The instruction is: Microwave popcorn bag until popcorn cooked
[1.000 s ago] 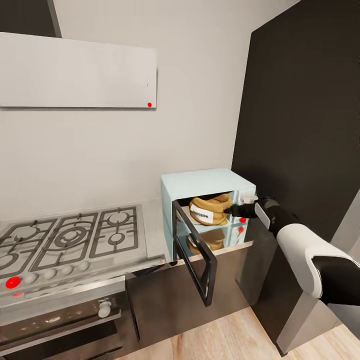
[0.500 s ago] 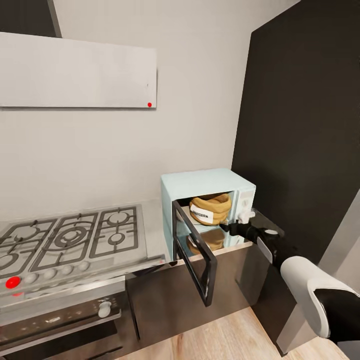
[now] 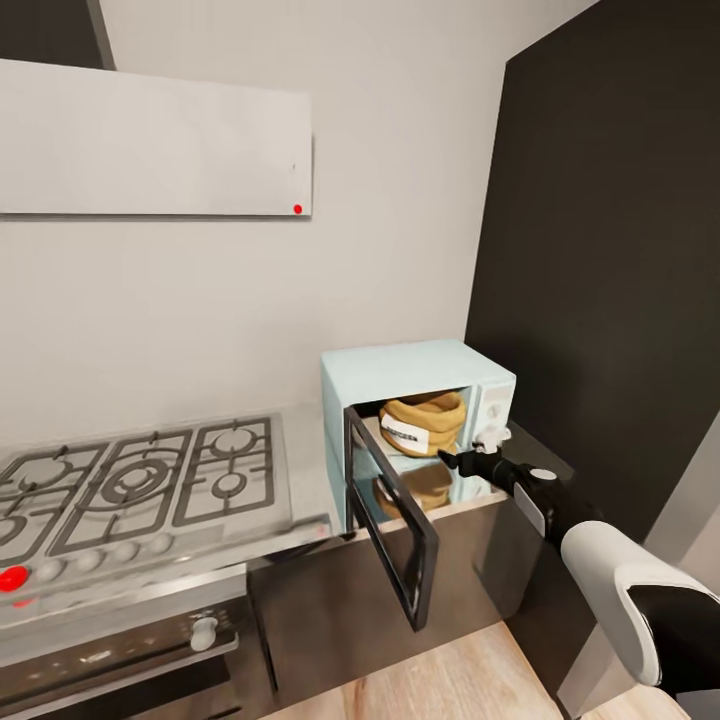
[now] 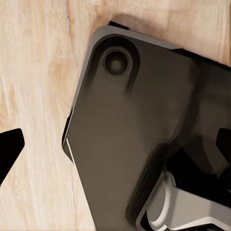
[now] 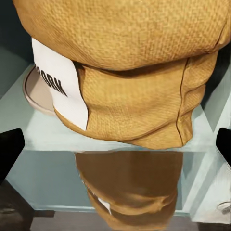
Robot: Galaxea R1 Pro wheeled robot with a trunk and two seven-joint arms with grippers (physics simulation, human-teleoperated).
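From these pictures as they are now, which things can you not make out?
- Popcorn: head view shows the bag inside the microwave from the side; its rolled rim hides the contents.
- Bag label: right wrist view shows part of the print; the sack's curve and the left edge cut the rest.
- Microwave knobs: too small in the head view, partly behind the right tool.

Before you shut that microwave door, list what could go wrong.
1. The popcorn bag sits near the front edge of the microwave cavity, so the closing door might catch it.
2. The right gripper hangs open just outside the opening, in the door's likely swing.
3. The door stands wide open towards the hob, so reaching round it may be awkward.
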